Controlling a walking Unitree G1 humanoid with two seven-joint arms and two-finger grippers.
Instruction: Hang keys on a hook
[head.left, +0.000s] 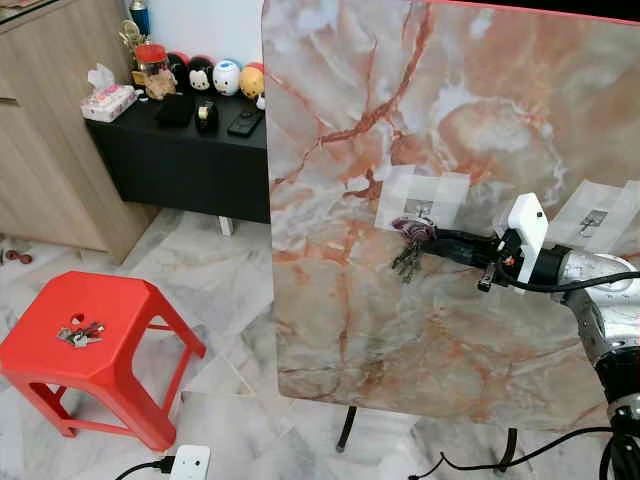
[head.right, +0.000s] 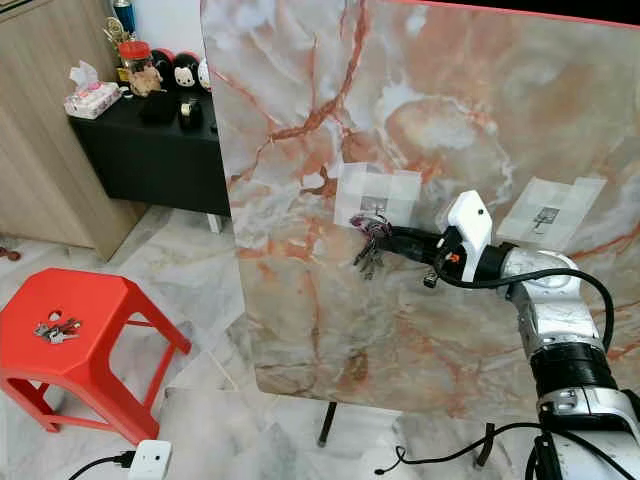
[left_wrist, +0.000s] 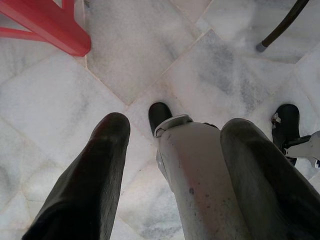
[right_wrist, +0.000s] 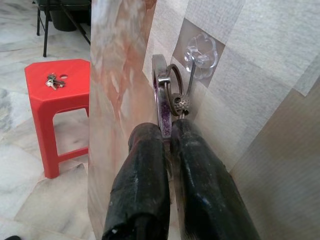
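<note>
On the far left, a red stool (head.left: 90, 345) stood on the marble floor (head.left: 210, 270), and a spare bunch of keys (head.left: 80, 334) lay on its seat, well apart from everything else. Behind it, a black counter (head.left: 190, 150) against the wall carried a tissue pack (head.left: 108, 100), a jar (head.left: 152, 60) and a row of small round toys (head.left: 225, 76). A white power strip (head.left: 190, 462) sat on the floor near the stool's front leg.

Further right, a marble-patterned board (head.left: 450, 200) stood upright on thin black legs. Two clear adhesive hooks were stuck to its face, the near hook (right_wrist: 200, 55) just above the claw and a second hook (head.left: 597, 218) further right.

The left claw (left_wrist: 170, 165) hung low over the floor beside the robot's leg, its two fingers spread apart with nothing between them.

The right claw (right_wrist: 169, 137) reached out level against the board, with its fingers pinched closed on the keys (head.left: 410, 245). The ring of the bunch (right_wrist: 165, 85) stuck out beyond the fingertips and sat right at the near hook's metal prong; whether it was already looped over the prong could not be told. Seen from the head, the keys themselves dangled below the ring, just beyond the claw's tips and directly under the hook.
</note>
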